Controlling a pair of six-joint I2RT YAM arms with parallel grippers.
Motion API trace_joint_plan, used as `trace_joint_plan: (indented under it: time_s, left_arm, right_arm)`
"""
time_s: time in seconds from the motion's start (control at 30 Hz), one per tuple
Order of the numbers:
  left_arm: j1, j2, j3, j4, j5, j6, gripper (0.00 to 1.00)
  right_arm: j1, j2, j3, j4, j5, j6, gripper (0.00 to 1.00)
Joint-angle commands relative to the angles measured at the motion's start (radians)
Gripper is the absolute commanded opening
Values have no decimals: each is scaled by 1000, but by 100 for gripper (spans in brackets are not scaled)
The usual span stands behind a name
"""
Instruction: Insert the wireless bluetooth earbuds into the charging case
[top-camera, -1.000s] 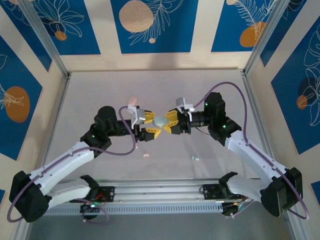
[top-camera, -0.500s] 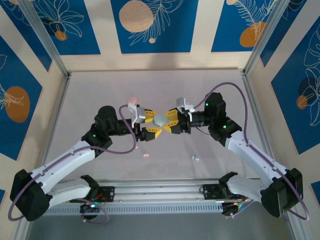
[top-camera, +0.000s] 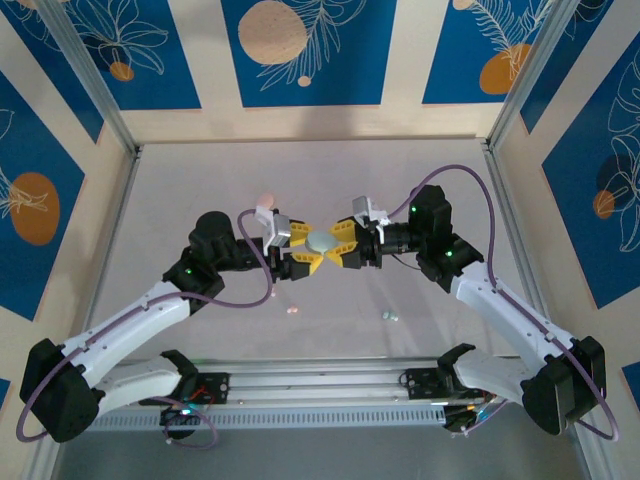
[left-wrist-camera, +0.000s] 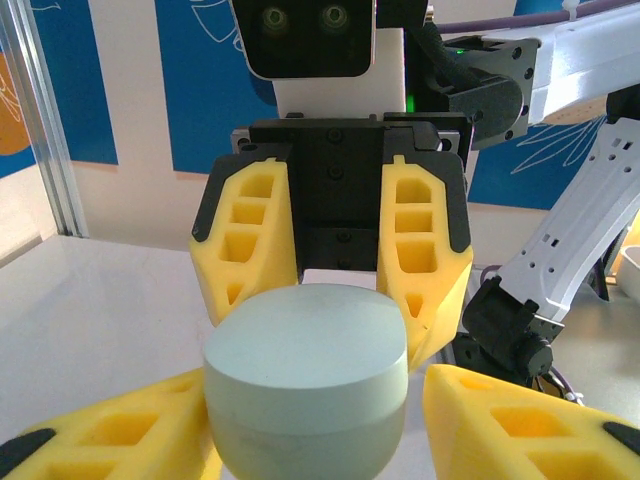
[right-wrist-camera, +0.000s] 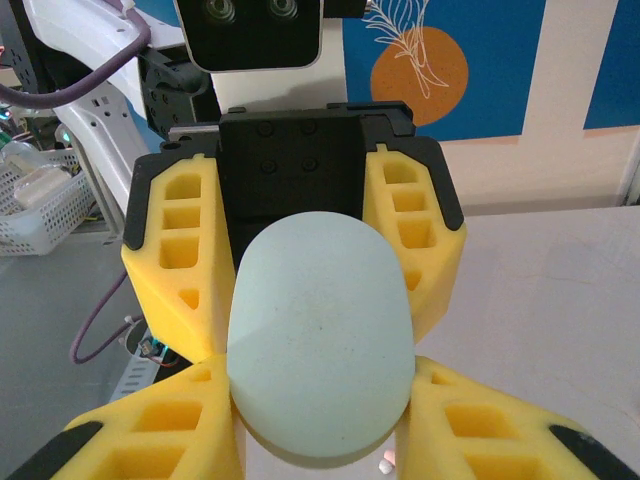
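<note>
Two grippers are meeting nose to nose around a pale blue-green case, which is hanging clear of the table. The right gripper is coming at the case from its right and is clamping it: in that arm's wrist view both yellow fingers are pressing against the case's rounded sides. The left gripper is reaching in from the left of the case, its fingers lying along either side. One is touching the shell and the other is sitting just beside it, so I cannot tell whether this gripper is truly gripping or only bracketing the case. A seam is running around the case and its lid is sitting shut.

Three earbuds are lying on the table, nearer the arm bases than the case and well apart from it: two pink earbuds slightly to its left and a pale blue earbud to its right. A pink case is resting on the table beyond and left of the held case.
</note>
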Motion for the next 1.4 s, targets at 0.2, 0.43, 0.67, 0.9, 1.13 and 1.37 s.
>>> trace_joint_plan:
  time_s: [0.2,0.43,0.67,0.9,1.13,1.37]
  left_arm:
    - [-3,6,15,36,37,-13,50]
    - [-3,12,18,22,52,-5,40]
    - [-4,4,6,14,48,13,33]
    - [-4,-8,-12,14,47,39,32]
    - [-6,-9,-17,24,47,38,31]
    - [-6,-16,-37,72,23,12,31]
  right_arm:
    - [3,-13,-14,7,7,-33,36]
    - [5,-12,-12,6,16,-33,37]
    - [5,-13,-4,9,58,57,46]
    - [-35,9,42,-44,90,252,53]
    - [-70,39,68,-54,75,372,57]
    - [-73,73,117,-119,116,410,60]
